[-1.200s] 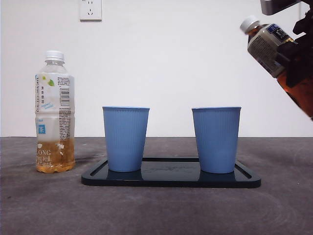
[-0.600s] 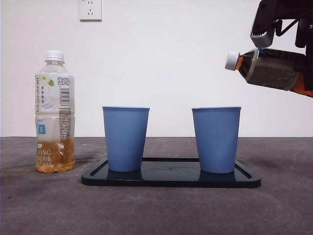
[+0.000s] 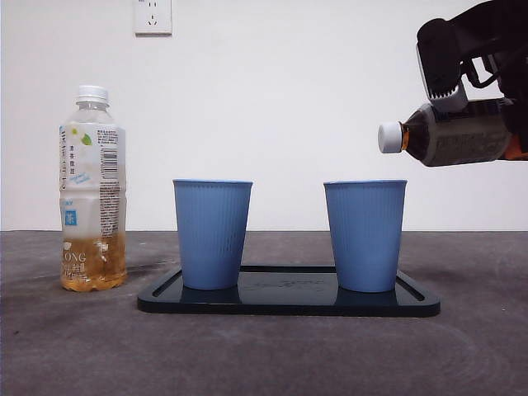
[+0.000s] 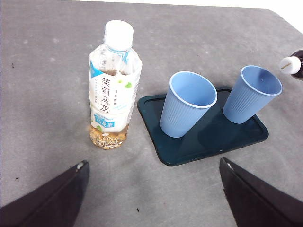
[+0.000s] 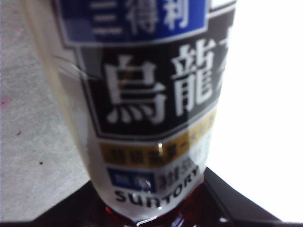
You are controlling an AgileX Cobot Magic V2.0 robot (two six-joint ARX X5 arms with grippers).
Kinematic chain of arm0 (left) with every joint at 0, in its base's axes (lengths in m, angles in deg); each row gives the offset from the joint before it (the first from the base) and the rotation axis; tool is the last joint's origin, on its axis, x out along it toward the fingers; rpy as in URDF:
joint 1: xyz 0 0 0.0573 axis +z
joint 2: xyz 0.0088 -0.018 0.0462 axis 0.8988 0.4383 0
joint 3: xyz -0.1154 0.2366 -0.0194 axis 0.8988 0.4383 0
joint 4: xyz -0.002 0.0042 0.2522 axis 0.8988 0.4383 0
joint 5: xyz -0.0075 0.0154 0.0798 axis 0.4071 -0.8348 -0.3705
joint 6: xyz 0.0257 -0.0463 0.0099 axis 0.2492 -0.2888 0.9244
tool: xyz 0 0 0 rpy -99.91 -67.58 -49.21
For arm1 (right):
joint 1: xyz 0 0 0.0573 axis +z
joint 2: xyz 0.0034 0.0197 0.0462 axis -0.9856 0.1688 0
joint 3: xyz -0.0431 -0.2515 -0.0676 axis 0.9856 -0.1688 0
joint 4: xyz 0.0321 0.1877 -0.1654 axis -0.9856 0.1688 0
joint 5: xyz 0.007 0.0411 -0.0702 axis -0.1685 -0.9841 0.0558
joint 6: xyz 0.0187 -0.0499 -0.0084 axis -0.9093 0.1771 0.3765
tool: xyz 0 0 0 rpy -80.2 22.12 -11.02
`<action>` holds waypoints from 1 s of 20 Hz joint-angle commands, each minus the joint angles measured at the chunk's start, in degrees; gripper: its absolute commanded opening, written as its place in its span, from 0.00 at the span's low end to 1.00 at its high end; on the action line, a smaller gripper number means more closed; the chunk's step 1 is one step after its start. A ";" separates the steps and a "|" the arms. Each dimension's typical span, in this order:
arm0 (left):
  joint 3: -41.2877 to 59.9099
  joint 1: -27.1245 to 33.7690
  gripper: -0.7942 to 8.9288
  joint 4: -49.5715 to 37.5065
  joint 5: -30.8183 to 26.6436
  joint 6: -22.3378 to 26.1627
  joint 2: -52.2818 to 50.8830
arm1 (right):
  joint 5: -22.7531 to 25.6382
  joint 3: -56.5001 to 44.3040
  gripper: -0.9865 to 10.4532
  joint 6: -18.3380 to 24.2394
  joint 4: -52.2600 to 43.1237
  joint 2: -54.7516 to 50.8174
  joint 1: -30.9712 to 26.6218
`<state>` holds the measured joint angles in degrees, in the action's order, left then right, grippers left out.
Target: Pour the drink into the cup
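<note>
A dark oolong tea bottle is held nearly horizontal in the air at the right of the front view, its white cap still on and pointing toward the right blue cup, above and just outside that cup's rim. The bottle is clamped by the right gripper, whose arm enters large and dark from the upper right corner; in the right wrist view the label fills the picture, with the black jaws closed against the bottle's lower body. Compared with half a second ago, the bottle has been brought lower and tipped further, from a slight upward slant to about level; one second ago it was steeply inclined with the cap upward. Both the right cup and the left blue cup stand upright and apart on a dark tray. A jasmine tea bottle, about a quarter full, stands upright on the grey table, left of the tray. The left gripper is held high above the table with its jaws spread wide, grasping nothing.
</note>
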<state>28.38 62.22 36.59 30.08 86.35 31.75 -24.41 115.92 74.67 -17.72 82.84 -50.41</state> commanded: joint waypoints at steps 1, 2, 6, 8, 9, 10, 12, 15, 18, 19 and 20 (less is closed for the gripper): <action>-1.03 -0.13 0.54 -0.42 0.50 0.70 0.13 | 1.70 1.99 0.18 0.57 -2.32 0.48 0.44; -1.03 -0.13 0.54 -0.39 0.50 0.70 0.13 | 1.70 1.99 0.18 0.57 -2.29 0.50 0.44; -1.03 -0.13 0.54 -0.42 0.50 0.70 0.11 | 1.66 1.99 0.18 0.57 -2.69 0.50 0.44; -1.03 -0.13 0.54 -0.42 0.50 0.70 0.11 | 1.64 1.99 0.18 0.57 -2.69 0.50 0.44; -1.03 -0.13 0.54 -0.42 0.50 0.70 0.11 | 1.62 1.99 0.18 0.57 -2.69 0.50 0.44; -1.03 -0.13 0.54 -0.42 0.50 0.70 0.11 | 1.64 1.99 0.18 0.57 -2.69 0.50 0.44; -1.03 -0.13 0.54 -0.42 0.50 0.70 0.13 | 1.64 1.99 0.18 0.55 -2.69 0.50 0.44; -1.03 -0.17 0.54 -0.42 0.50 0.70 0.11 | 1.62 1.99 0.18 0.02 -2.78 0.50 0.44; -1.03 -0.17 0.54 -0.39 0.50 0.70 0.11 | 1.57 2.14 0.18 -5.90 -5.16 0.22 0.28; -1.03 -0.17 0.54 -0.39 0.50 0.70 0.11 | 0.87 2.56 0.18 -8.41 -5.25 -0.13 0.17; -1.03 -0.17 0.54 -0.42 0.50 0.70 0.13 | -0.37 3.08 0.18 -11.17 -5.03 -0.83 -0.11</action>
<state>28.38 62.20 36.61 30.08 86.35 31.73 -25.78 116.67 68.72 -20.54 83.01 -50.76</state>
